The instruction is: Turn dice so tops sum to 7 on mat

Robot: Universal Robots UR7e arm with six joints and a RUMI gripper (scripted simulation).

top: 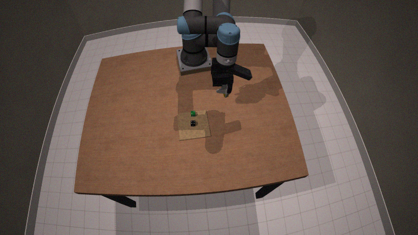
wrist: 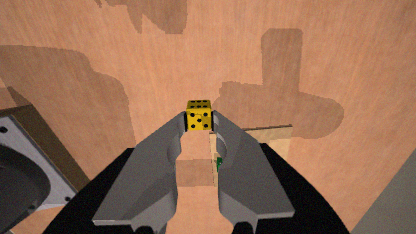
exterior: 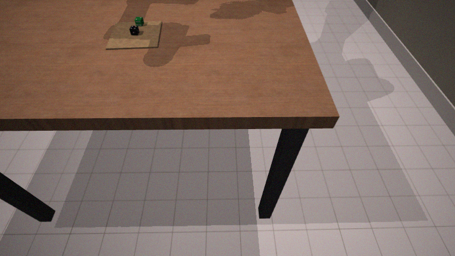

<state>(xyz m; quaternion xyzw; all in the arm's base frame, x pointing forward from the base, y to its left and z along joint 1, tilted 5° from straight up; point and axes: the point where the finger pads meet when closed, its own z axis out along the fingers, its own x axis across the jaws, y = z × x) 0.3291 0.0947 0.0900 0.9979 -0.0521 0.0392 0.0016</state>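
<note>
Green die (top: 193, 113) (exterior: 139, 21) (wrist: 219, 164) and black die (top: 193, 123) (exterior: 134, 30) sit apart on the mat (top: 191, 134) (exterior: 127, 44) (wrist: 279, 135), left of the gripper in my top view. The black one shows four light pips on top; I can't read the green one's top, and my wrist view shows just a sliver of it behind one finger. Further right, my fingers (top: 226, 90) are pinched on the yellow die (top: 224, 95) (wrist: 199, 115), held above the worktop (top: 131, 116) (exterior: 191, 86) (wrist: 225, 50), off the mat. From above it's mostly hidden, but the wrist camera gives me five pips on one face and six on another. The exterior view cuts the gripper off entirely.
</note>
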